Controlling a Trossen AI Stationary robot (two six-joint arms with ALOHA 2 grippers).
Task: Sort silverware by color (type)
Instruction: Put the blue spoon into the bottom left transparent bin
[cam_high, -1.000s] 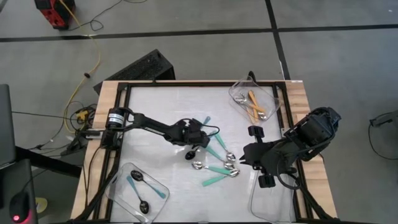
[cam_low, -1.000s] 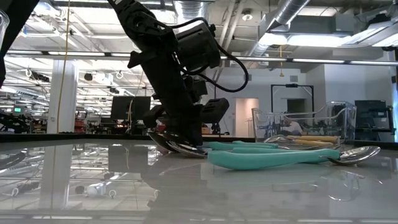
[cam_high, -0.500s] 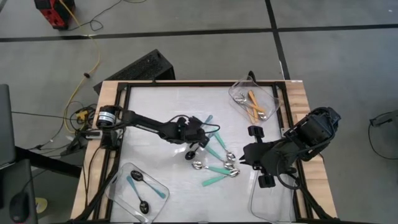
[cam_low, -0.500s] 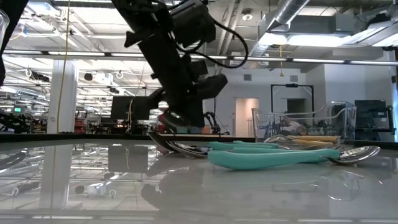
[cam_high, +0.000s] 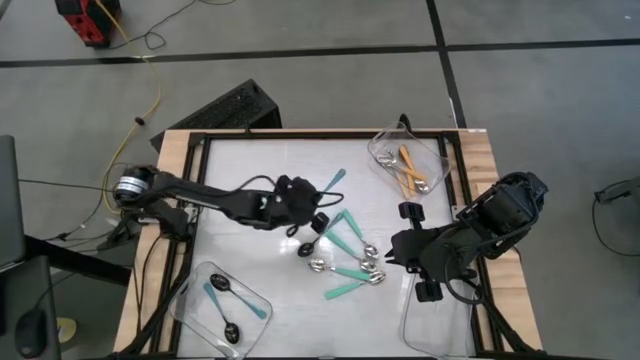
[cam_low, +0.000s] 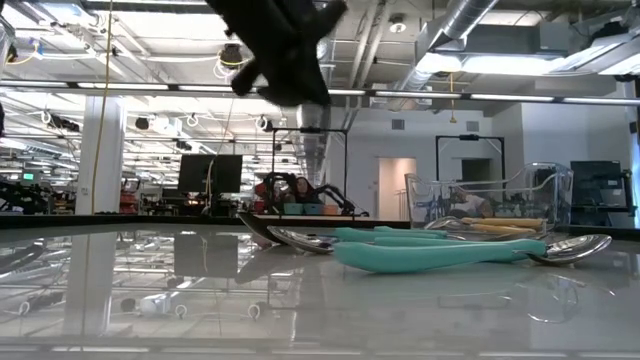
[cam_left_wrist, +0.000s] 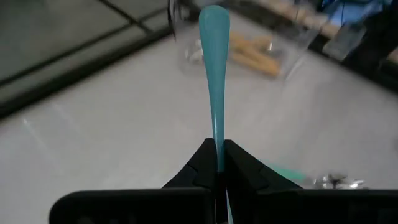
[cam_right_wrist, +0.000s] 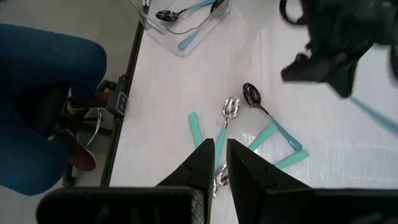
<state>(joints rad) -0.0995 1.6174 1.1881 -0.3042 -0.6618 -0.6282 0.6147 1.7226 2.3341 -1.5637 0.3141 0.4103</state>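
The blue-handled spoon (cam_left_wrist: 214, 74) is up off the table in my left gripper (cam_left_wrist: 218, 167), its long handle running straight out ahead of my fingers (cam_left_wrist: 202, 163), which are clamped tight on it near the bowl end. In the high view it hangs over the table's middle, and the clear tray with the other blue spoons (cam_high: 225, 305) lies near the table's left front corner — that way I judge I must swing. My right gripper (cam_right_wrist: 220, 163) waits above the teal spoons (cam_high: 352, 272), fingers nearly together, empty.
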